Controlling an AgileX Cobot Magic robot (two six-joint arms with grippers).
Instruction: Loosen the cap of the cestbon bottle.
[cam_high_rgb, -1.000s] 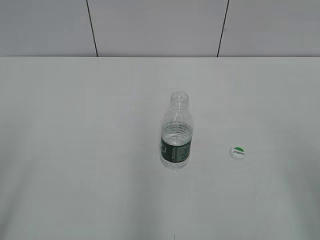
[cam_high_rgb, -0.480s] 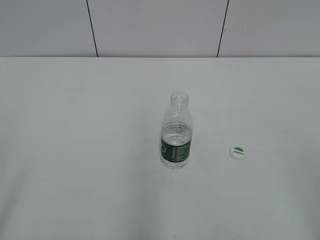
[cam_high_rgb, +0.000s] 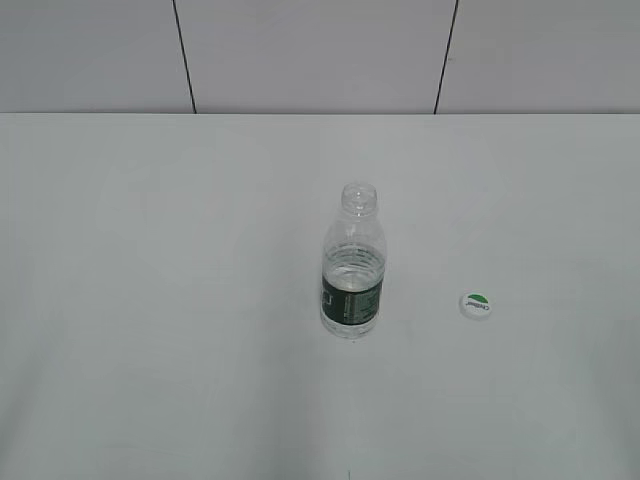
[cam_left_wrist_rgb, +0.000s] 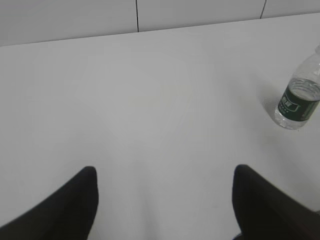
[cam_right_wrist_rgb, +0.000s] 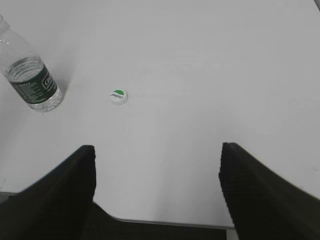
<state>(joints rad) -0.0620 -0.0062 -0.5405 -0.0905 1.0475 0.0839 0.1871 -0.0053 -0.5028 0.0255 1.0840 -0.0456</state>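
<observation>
The cestbon bottle (cam_high_rgb: 353, 268) stands upright in the middle of the white table with its neck open and no cap on it. It also shows in the left wrist view (cam_left_wrist_rgb: 298, 97) and the right wrist view (cam_right_wrist_rgb: 30, 75). The cap (cam_high_rgb: 476, 304) lies flat on the table to the bottle's right, green print up, and shows in the right wrist view (cam_right_wrist_rgb: 118, 95). My left gripper (cam_left_wrist_rgb: 165, 172) is open and empty, far to the left of the bottle. My right gripper (cam_right_wrist_rgb: 156, 150) is open and empty, near the table's front edge, well short of the cap. Neither gripper shows in the exterior view.
The white table (cam_high_rgb: 150, 300) runs to a panelled wall (cam_high_rgb: 300, 50) at the back. Its front edge (cam_right_wrist_rgb: 170, 222) shows between the right gripper's fingers.
</observation>
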